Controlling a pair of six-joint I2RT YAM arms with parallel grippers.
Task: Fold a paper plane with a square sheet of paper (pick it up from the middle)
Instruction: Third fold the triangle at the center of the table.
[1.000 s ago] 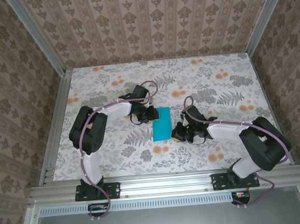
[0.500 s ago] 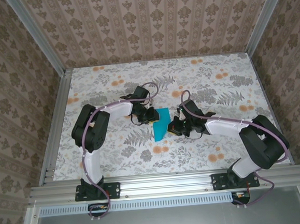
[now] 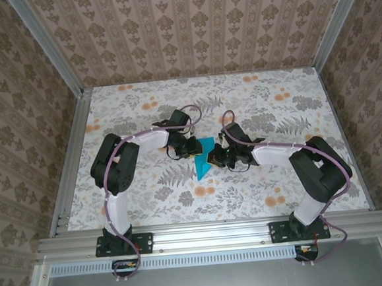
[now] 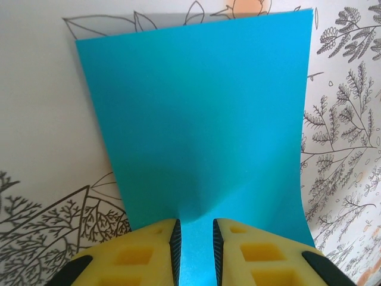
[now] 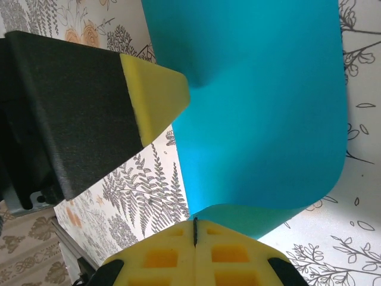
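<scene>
Two arms meet in the middle of the table (image 3: pixel 287 102), and you can see the square sheet of paper (image 3: pixel 201 165) right between them. It is bright blue and plain, and it sits on the flower cloth, a bit nearer to the arm bases than to the far wall. From above it looks like a thin, pointed shape, because part of it is bent over. Your left gripper (image 3: pixel 193 149) touches the paper from the left side and your right gripper (image 3: pixel 212 158) touches it from the right, so the two are very close together. In the left wrist view, the left gripper (image 4: pixel 195 238) has its yellow fingers (image 4: pixel 143 253) part open, and the paper shows in the gap between them, so it is not pinching the paper. The rest of the sheet spreads out on the table in front of it. In the right wrist view, the right gripper (image 5: pixel 195 229) has its yellow fingers (image 5: pixel 238 256) pressed tight together. The paper (image 5: pixel 262 95) makes a round bend and its edge comes back to the fingertips, so it looks pinched there. One black finger with a yellow tip (image 5: pixel 155 98) from the left gripper pokes in at the paper's other side.
</scene>
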